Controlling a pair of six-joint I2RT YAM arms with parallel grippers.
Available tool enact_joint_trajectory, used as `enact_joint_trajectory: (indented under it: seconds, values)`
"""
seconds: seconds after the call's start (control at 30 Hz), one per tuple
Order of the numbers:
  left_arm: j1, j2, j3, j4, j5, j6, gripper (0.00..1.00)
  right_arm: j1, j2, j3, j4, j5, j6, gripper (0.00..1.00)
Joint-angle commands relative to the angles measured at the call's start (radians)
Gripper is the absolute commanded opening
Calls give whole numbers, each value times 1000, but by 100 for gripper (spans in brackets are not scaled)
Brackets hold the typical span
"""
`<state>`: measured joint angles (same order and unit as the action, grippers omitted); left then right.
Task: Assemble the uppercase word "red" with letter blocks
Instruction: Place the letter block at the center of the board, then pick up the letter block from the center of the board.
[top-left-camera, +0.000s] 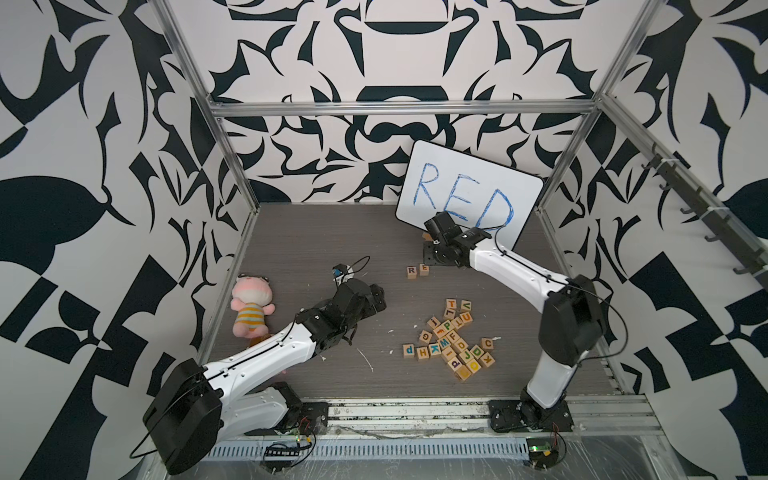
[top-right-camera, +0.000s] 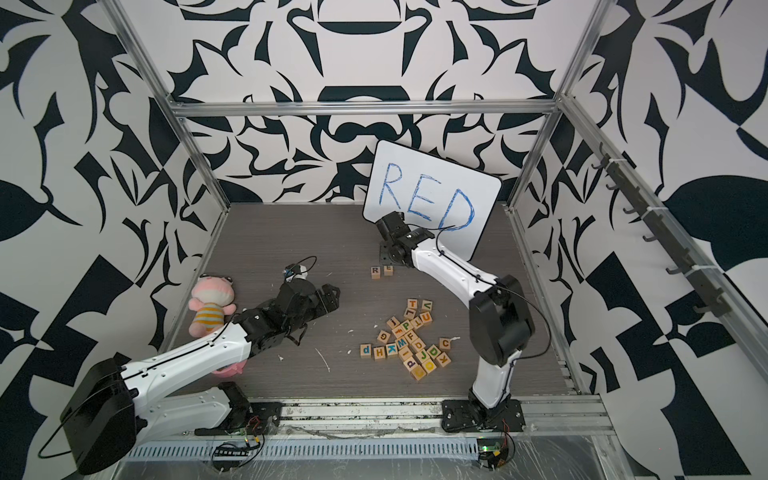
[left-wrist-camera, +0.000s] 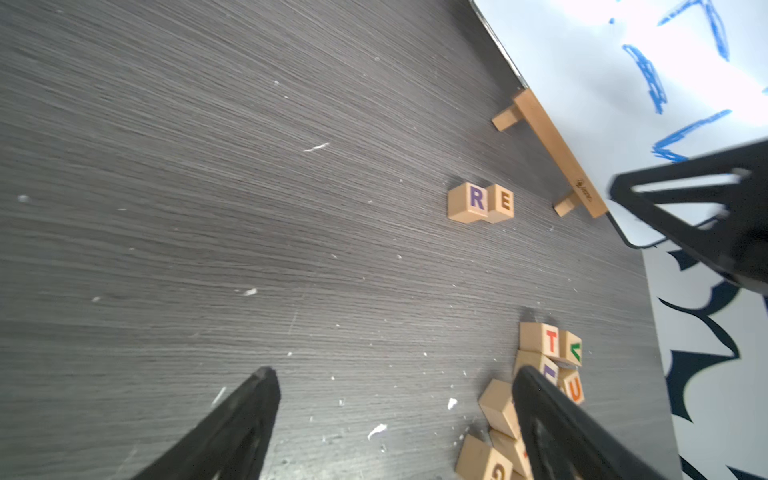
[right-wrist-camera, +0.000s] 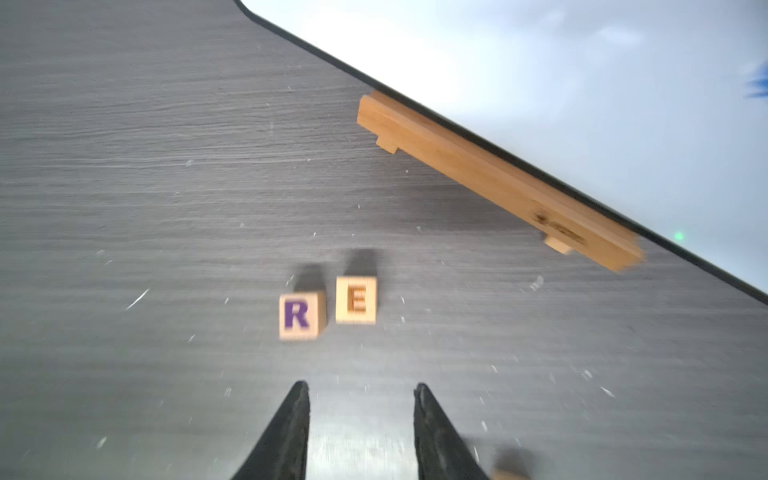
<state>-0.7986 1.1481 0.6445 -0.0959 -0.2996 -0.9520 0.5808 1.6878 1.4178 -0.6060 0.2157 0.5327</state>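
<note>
The R block (right-wrist-camera: 299, 316) and E block (right-wrist-camera: 356, 300) sit side by side on the counter (top-left-camera: 311, 241) in front of the white board (top-left-camera: 469, 187), the other letter blocks (top-left-camera: 451, 338) heaped well apart. The right claw (right-wrist-camera: 361, 385) hangs near the pair, jaws slightly parted and empty; the left claw (left-wrist-camera: 395, 370) gapes wide, holding nothing

R block (top-left-camera: 411, 272) beside E block (top-left-camera: 424, 269)

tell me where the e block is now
In a top view the E block sits beside the R block, on its right-arm side, near the whiteboard.
</note>
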Motion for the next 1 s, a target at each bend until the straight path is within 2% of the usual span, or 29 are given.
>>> enact_joint_trajectory:
  seconds: [0.0,0.2,0.33,0.7,0.87,0.97]
  values:
    - [-10,-2,5,52,93,31,91,10,-162,-117,-23,33,36,41]
    - [-51,22,23,115,176,33,91,56,-459,-353,-46,-44,198,40]
    - [-87,61,65,63,181,12,92,154,-606,-495,-96,5,358,39]
    - [-146,119,72,83,197,-63,92,462,-848,-798,-151,91,972,38]
    - [-152,157,85,58,212,-81,92,548,-886,-844,-189,123,1140,38]
    - [-160,163,93,23,182,-108,92,559,-873,-848,-226,125,1167,39]
